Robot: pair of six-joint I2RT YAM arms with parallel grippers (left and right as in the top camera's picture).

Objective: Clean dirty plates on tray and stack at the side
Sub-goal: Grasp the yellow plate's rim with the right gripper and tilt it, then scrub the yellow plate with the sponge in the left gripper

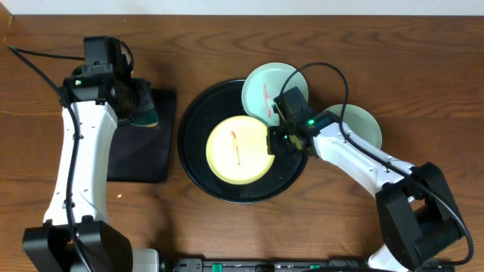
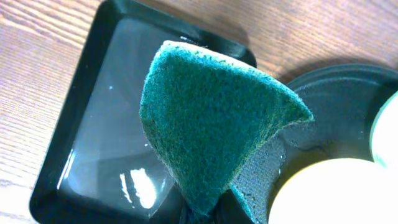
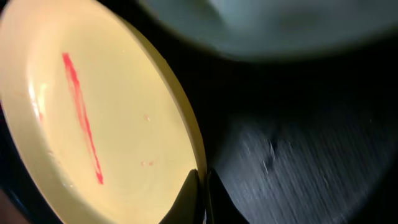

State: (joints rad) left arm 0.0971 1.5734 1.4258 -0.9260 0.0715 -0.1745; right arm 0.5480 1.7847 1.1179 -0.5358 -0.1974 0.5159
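A pale yellow plate (image 1: 237, 149) with a thin red streak lies in the middle of the round black tray (image 1: 195, 125). My right gripper (image 1: 274, 142) is shut on its right rim; in the right wrist view the fingers (image 3: 189, 193) pinch the yellow plate's (image 3: 93, 112) edge over the tray (image 3: 298, 162). A mint plate (image 1: 265, 89) with a red smear rests at the tray's back right. Another mint plate (image 1: 357, 123) sits on the table to the right, partly under the arm. My left gripper (image 1: 140, 106) is shut on a green sponge (image 2: 211, 118).
A rectangular black tray (image 1: 144, 151) lies left of the round one, beneath the sponge; its glossy floor (image 2: 93, 124) shows in the left wrist view. Bare wooden table (image 1: 340, 227) surrounds both trays.
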